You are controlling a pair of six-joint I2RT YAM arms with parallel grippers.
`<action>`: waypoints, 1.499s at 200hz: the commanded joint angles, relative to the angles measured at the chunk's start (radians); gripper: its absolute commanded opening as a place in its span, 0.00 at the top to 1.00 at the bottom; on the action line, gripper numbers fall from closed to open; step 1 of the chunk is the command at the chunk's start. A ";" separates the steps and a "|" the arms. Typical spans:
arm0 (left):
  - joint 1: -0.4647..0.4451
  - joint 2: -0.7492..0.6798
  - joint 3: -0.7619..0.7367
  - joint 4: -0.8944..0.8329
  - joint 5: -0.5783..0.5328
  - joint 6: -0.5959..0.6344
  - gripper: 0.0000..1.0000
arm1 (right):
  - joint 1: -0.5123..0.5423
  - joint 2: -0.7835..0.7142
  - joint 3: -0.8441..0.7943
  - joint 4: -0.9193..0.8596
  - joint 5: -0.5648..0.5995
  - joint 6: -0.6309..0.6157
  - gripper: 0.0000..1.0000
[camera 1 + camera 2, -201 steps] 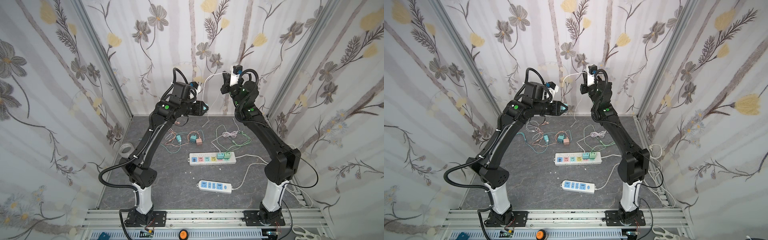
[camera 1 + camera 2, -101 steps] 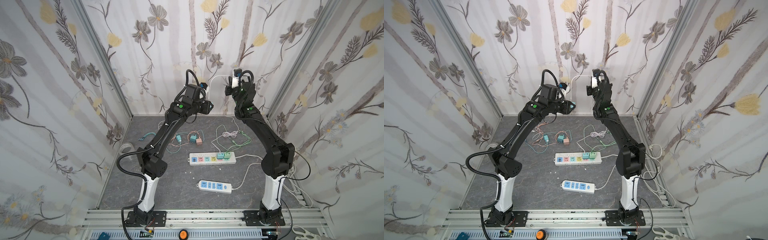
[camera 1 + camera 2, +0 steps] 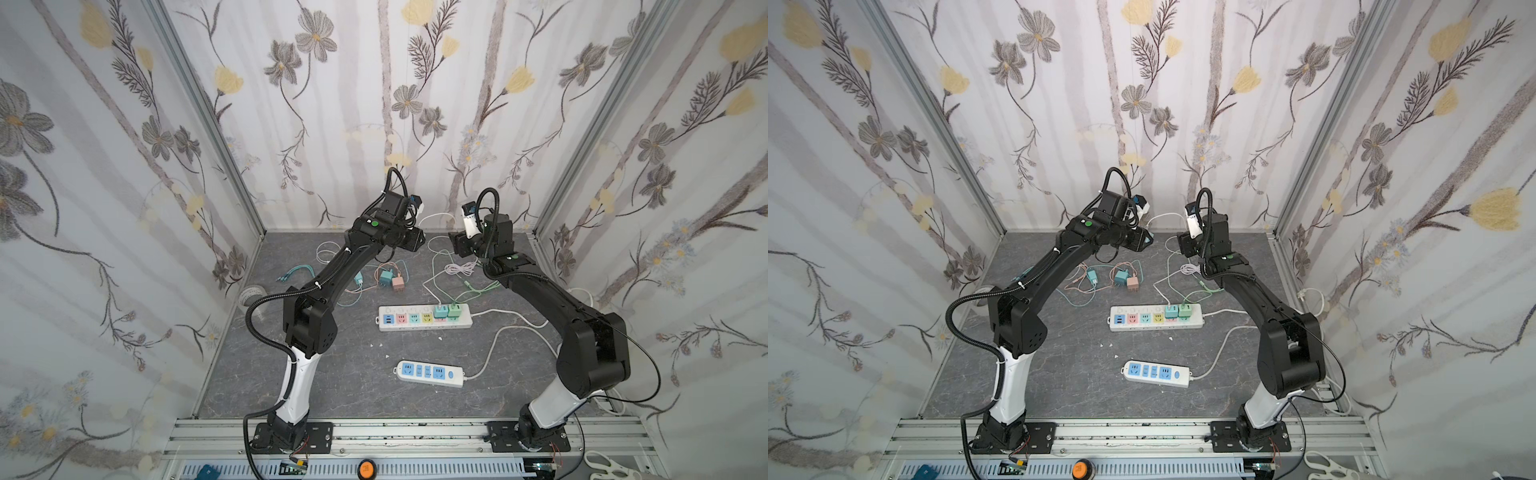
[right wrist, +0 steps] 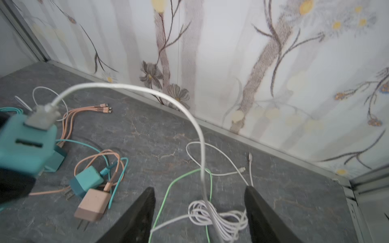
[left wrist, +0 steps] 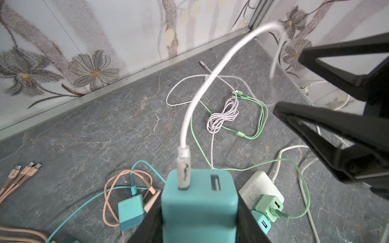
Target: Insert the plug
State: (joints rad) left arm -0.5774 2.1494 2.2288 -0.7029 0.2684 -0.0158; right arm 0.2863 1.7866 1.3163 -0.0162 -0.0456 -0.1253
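My left gripper (image 5: 199, 223) is clamped on a teal charger block (image 5: 200, 195), held above the grey bench (image 5: 94, 134) near the back wall. The plug (image 5: 183, 168) of the white cable (image 5: 202, 88) sits in one of the block's two ports. My right gripper (image 4: 200, 189) is close by with its jaws spread. The cable hangs between them, unpinched.

The white plug (image 5: 184, 166) sat in one slot of the blue-green charger block (image 5: 200, 206), up off the floor at the far middle. Its white cord (image 5: 210, 77) curved right.
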 commanded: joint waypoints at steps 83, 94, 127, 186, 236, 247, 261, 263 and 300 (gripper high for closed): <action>0.004 -0.056 -0.133 0.090 0.106 0.170 0.82 | -0.013 -0.409 -0.264 -0.127 -0.219 0.271 0.01; 0.002 -0.068 -0.158 0.109 0.112 0.207 0.83 | -0.023 -0.438 -0.257 -0.160 -0.281 0.276 0.01; -0.010 -0.129 -0.268 0.197 0.137 0.343 0.88 | -0.040 -0.466 -0.207 -0.267 -0.501 0.313 0.02; -0.023 -0.216 -0.428 0.344 0.233 0.519 0.91 | -0.044 -0.382 -0.151 -0.315 -0.621 0.529 0.07; -0.029 -0.269 -0.517 0.390 0.306 0.658 0.95 | -0.073 -0.249 -0.048 -0.432 -0.755 0.548 0.11; -0.033 -0.281 -0.539 0.415 0.292 0.674 0.95 | -0.073 -0.223 -0.027 -0.442 -0.797 0.555 0.13; -0.050 -0.306 -0.589 0.473 0.259 0.716 0.95 | -0.072 -0.189 0.004 -0.470 -0.835 0.546 0.19; -0.052 -0.310 -0.599 0.481 0.255 0.730 0.95 | -0.072 -0.188 0.008 -0.475 -0.839 0.544 0.20; -0.093 -0.349 -0.665 0.513 0.191 0.889 1.00 | -0.071 -0.124 0.060 -0.528 -0.814 0.492 0.28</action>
State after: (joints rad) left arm -0.6605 1.8194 1.5700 -0.2649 0.4870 0.7506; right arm 0.2150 1.6436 1.3506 -0.5110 -0.8345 0.4072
